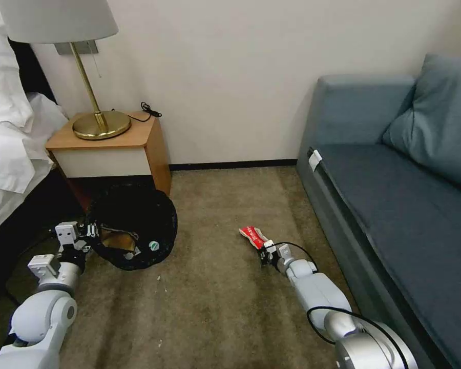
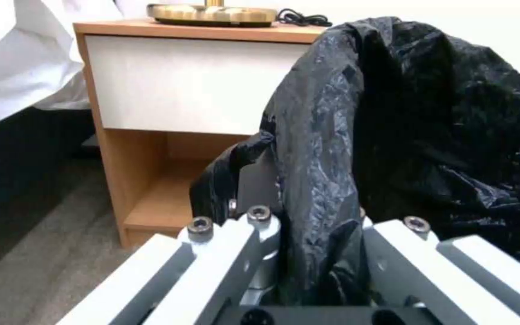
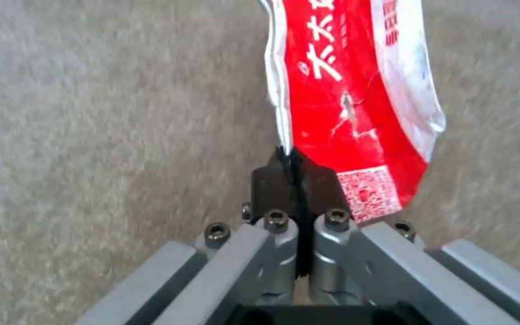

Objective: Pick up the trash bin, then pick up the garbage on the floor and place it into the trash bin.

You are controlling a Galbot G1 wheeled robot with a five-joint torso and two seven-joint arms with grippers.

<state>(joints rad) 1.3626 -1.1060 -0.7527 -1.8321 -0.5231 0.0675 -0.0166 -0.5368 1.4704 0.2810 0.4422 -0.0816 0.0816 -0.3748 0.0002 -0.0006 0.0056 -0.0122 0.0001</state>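
Trash bin [image 1: 133,230]: lower left of the head view, held up off the carpet [image 1: 215,307] in front of the nightstand [image 1: 112,148], black bag over its rim; brown wrapper [image 1: 115,238] and a green-labelled bottle [image 1: 153,246] lie inside

Left gripper [image 1: 89,230]: at the bin's left edge, jaws closed on the bag-covered rim; the left wrist view shows the black bag [image 2: 332,180] pinched between them

Right gripper [image 1: 265,251]: lower centre, beside the blue sofa [image 1: 394,205], jaws pressed together on the edge of a red-and-white packet [image 1: 253,236], which hangs over the carpet in the right wrist view [image 3: 356,113]
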